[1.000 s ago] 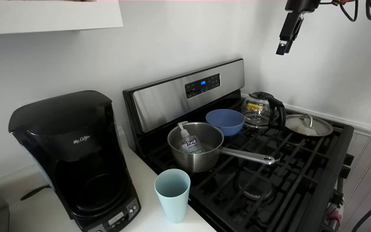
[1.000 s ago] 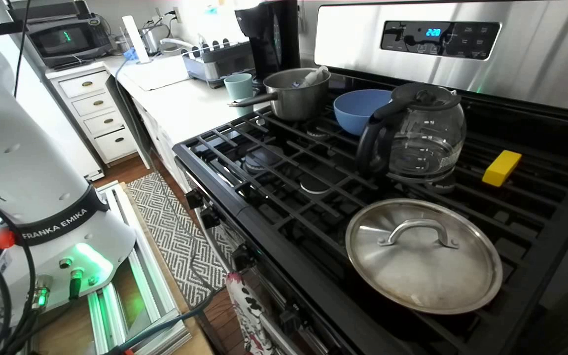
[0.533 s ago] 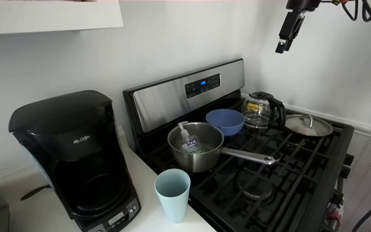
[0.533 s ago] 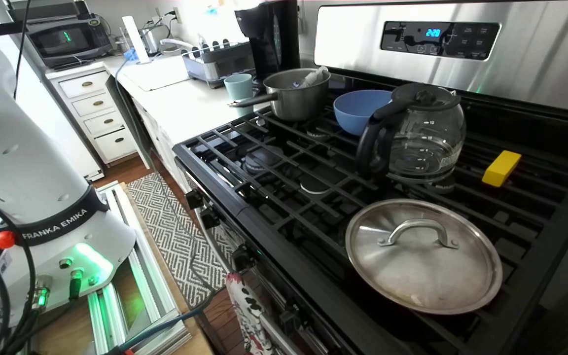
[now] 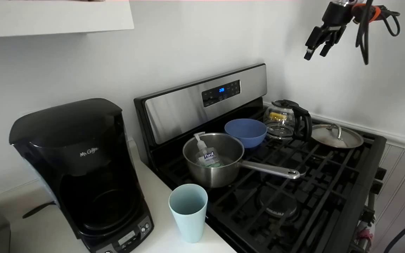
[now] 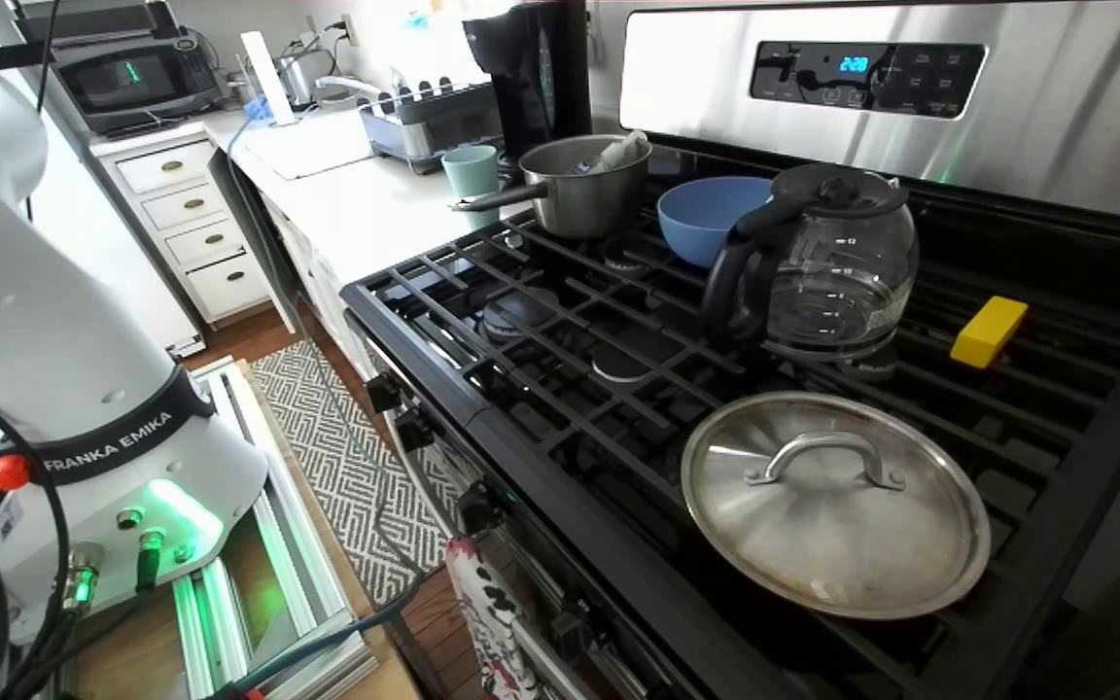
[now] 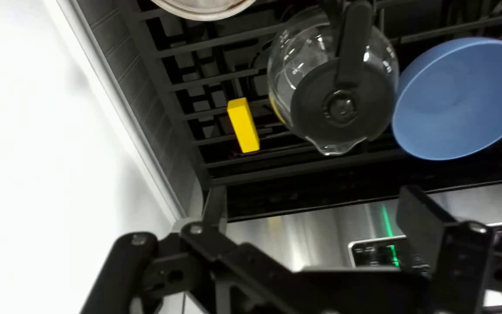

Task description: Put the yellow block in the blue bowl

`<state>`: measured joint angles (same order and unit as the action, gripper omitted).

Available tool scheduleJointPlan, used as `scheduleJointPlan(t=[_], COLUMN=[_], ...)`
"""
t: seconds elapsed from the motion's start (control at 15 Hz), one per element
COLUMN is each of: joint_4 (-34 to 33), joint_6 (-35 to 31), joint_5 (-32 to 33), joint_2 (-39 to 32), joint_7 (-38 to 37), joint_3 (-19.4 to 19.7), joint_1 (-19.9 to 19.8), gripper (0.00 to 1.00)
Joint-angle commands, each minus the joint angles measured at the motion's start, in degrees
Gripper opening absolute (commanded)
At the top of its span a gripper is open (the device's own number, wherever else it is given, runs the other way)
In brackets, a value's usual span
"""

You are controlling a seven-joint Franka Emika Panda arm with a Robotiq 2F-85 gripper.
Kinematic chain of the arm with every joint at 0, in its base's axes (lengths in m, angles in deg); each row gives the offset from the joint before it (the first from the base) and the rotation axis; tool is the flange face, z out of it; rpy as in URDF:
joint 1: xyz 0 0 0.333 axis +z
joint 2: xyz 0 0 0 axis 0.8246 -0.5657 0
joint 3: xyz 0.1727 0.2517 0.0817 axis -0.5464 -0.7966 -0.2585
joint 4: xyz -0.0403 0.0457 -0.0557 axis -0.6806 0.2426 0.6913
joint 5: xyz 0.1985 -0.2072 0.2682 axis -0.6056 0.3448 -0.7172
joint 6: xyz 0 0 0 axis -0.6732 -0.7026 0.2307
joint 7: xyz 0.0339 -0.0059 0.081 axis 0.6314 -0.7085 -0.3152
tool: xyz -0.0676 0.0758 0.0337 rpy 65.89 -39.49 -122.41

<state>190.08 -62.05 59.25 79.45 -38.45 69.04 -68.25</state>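
The yellow block (image 6: 990, 332) lies on the stove grate beside the glass coffee pot. In an exterior view the block (image 5: 278, 116) shows only through the pot's glass. In the wrist view the block (image 7: 243, 125) lies left of the pot. The blue bowl (image 6: 711, 219) stands on the grate on the pot's other side; it also shows in the wrist view (image 7: 462, 100) and in an exterior view (image 5: 246, 131), and looks empty. My gripper (image 5: 316, 54) is high above the far end of the stove. In the wrist view its fingers (image 7: 314, 203) are wide apart with nothing between them.
The glass coffee pot (image 6: 837, 272) stands between block and bowl. A steel lid (image 6: 837, 510) lies on the grate. A saucepan (image 5: 213, 175) holding a Purell bottle (image 5: 209, 158) stands beside the bowl. The stove's back panel (image 5: 178, 114) rises behind. A wall (image 7: 37, 174) is close beside the block.
The gripper has turned at the wrist, so both fingers now show side by side where it was seen edge-on. The arm has shifted a good way. Block, bowl and pot have not moved.
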Motion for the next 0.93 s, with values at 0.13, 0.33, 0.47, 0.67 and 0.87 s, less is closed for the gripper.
scheduleJointPlan(t=[0.13,0.33,0.47,0.67,0.87], joint_4=[-9.3,-11.7,-9.4,-10.6,-14.2], joint_6=[-5.4,-5.0,-5.9,-5.9,1.9], joint_5=[-5.6,-4.6,-3.0,-3.0,-3.0], joint_2=[-16.1,-20.0,-18.7,-19.9,-23.6], joint_7=[-6.9,-11.3,-10.2,-11.2,-9.0], joint_3=[-1.2,-3.0,-3.7,-4.2,-4.9], joint_1=[-5.4,-6.9,-7.6,-7.6,-9.2], gripper=[1.00,1.00,1.00,1.00,1.00])
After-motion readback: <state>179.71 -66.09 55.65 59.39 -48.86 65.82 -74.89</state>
